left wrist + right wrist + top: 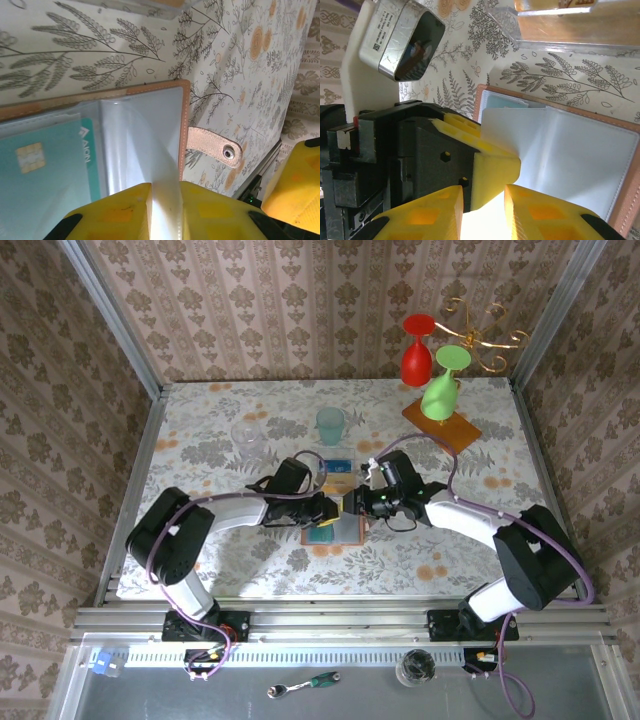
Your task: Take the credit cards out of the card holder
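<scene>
Left wrist view, lower centre: the left gripper [165, 212] has its parted fingers around a clear plastic sleeve [142, 145] of the open tan leather card holder [184, 125], a teal-blue plastic credit card [45, 170] pocketed at lower left. Right wrist view, bottom centre: the right gripper [482, 210] is part open and holds nothing.

card holder [335, 531]: lies opened at the centre of the table [200, 570], between the two arms.
credit card [45, 170]: tucked in the holder's pocket, lower left of the left wrist view.
left gripper [165, 202]: at the holder's edge, a pocket leaf between its fingers.
right gripper [482, 207]: opposite, part open, holding nothing.
strap [215, 147]: sticks out from the holder's right edge.
tray [337, 465]: just behind the holder.
cup [330, 425]: behind the tray.
slab [455, 430]: upper right, glasses [441, 390] hanging above it.
</scene>
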Tool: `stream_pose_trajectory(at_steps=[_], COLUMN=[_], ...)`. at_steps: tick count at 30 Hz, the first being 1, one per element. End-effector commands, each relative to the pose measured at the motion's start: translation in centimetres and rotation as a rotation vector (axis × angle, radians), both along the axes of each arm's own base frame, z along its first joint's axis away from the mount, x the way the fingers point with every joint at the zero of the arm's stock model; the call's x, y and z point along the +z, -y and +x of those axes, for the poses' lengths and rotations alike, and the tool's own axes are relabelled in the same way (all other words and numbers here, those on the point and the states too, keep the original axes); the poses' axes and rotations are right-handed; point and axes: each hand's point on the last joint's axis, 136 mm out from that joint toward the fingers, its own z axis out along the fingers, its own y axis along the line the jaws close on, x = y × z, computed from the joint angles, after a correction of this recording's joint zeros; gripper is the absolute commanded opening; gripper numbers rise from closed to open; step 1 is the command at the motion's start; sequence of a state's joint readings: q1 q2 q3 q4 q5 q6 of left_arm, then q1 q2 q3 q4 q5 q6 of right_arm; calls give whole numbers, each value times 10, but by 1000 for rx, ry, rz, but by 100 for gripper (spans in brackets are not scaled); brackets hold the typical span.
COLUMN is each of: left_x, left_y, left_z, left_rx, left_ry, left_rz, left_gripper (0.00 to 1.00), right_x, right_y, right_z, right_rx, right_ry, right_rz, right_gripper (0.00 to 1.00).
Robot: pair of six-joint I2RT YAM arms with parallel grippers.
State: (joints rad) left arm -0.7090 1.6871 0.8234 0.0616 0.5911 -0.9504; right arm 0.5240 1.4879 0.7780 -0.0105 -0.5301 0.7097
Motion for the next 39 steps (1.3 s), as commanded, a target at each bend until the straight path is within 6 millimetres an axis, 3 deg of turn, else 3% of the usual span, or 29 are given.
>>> stream_pose_trajectory(at_steps=[1, 6, 19, 29, 39], left_x=[6, 14, 22, 17, 0], left_y=[14, 26, 26, -9, -56], left_z=[1, 4, 11, 14, 8], left_rx=[-22, -41, -40, 23, 95], left_ry=[-7, 6, 22, 27, 9], left_rz=[-21, -39, -45, -23, 38], left_gripper=[23, 29, 32, 29, 24], right_x=[1, 3, 8, -6, -25], right_y=[9, 12, 12, 1, -26], right_z=[-3, -4, -4, -4, -8], right_rx=[-7, -10, -13, 1, 54], right_ry=[12, 15, 17, -31, -84], right_rz=[-21, -24, -16, -5, -24], right_gripper=[30, 30, 31, 30, 30])
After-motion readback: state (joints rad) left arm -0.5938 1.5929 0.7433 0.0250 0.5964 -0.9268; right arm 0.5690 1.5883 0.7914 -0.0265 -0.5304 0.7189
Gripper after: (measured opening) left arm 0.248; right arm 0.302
